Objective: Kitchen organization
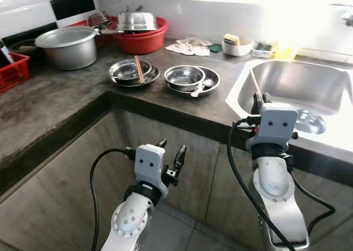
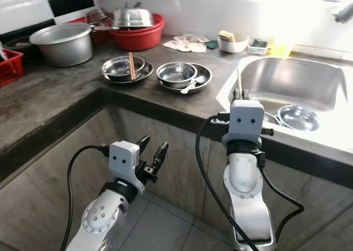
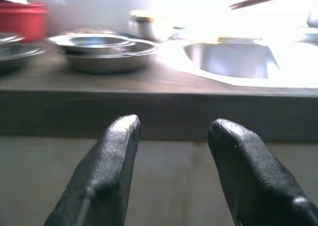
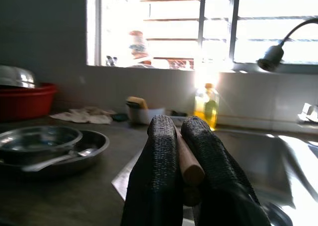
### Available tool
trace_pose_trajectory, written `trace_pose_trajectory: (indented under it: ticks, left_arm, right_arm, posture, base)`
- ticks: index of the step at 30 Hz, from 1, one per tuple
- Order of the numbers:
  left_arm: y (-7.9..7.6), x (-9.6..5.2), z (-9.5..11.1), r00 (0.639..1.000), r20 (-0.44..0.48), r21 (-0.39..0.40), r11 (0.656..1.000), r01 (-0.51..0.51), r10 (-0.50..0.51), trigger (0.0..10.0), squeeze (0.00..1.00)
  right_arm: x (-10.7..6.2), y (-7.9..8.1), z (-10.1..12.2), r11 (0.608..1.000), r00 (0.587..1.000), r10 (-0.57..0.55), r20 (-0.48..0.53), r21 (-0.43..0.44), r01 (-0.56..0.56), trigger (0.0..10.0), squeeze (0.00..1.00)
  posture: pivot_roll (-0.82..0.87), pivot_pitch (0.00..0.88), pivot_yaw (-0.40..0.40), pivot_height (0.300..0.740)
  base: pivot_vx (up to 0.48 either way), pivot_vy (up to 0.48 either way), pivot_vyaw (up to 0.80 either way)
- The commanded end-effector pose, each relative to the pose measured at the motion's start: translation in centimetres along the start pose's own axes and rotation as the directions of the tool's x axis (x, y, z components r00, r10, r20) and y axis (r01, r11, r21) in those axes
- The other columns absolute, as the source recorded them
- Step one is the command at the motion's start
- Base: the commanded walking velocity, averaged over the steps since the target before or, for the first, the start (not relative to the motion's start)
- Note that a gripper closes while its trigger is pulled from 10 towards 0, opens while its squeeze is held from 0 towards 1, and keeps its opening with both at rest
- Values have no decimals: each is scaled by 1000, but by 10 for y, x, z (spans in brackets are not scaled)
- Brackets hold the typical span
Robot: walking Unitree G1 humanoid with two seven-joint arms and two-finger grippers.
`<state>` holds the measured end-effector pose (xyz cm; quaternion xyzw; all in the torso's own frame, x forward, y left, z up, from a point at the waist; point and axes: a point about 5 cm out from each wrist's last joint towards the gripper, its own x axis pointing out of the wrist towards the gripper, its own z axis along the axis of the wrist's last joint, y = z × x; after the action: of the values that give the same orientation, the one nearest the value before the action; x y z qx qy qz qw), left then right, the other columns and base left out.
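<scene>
Worktop [image 1: 66, 105] runs across the upper half of frame, sink [image 1: 300, 85] upper right with a steel bowl [image 1: 309, 121] in its basin. Pot [image 1: 67, 46] upper left, red basin [image 1: 140, 40] behind it. Two stacks of steel dishes [image 1: 187, 79] mid-frame; the left stack [image 1: 132, 73] carries a pair of chopsticks. My right gripper [image 4: 181, 136] sits at the sink's near edge, jaws clamped on a chopstick pair [image 4: 189, 164] that points up. They're light, stiff, smooth wood, likely to pivot, so I'd hold near mid-length. Left gripper [image 1: 170, 151] low centre-left, below the worktop edge, jaws apart, nothing in them.
</scene>
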<state>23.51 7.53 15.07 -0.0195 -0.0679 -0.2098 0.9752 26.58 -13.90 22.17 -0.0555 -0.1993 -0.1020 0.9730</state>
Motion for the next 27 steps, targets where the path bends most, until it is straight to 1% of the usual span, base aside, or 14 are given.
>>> trace_pose_trajectory:
  ticks: [1,11,15,20,22,24,27]
  left_arm:
    - [-2,1,0,1000,5,-11,1000,11,-11,10000,0]
    - [-3,3,-1,1000,-2,28,999,31,-31,10000,0]
    - [-4,3,-1,999,0,45,998,45,-45,10000,0]
    - [-4,2,-2,999,-4,42,998,49,-48,10000,0]
    - [-4,2,-2,999,-9,39,998,43,-43,10000,0]
    - [-1,4,-2,1000,-14,35,999,8,-8,10000,0]
    - [1,4,-2,1000,-13,35,999,-3,3,10000,0]
  right_arm:
    - [-1,-2,3,1000,1000,-10,-3,-4,10,0,0]
    - [-3,1,0,1000,1000,4,-24,-7,-4,0,0]
    - [-4,1,-1,1000,1000,12,-28,-14,-12,0,0]
    - [-5,1,-2,1000,999,14,-32,-17,-14,0,0]
    - [-5,1,-2,1000,999,14,-32,-18,-15,0,0]
    - [-4,1,-3,1000,999,26,-36,-18,-26,0,0]
    - [-3,1,-4,999,999,31,-38,-17,-32,0,0]
  posture:
    - [38,50,26,740]
    - [39,44,30,740]
    - [39,42,36,740]
    - [40,45,40,740]
    - [45,46,33,740]
    - [48,54,25,740]
    - [49,56,24,740]
  base:
    - [0,0,-781]
    - [0,0,-781]
    - [0,-341,-781]
    - [282,-382,-781]
    - [0,0,-781]
    - [0,0,-781]
    - [0,0,-690]
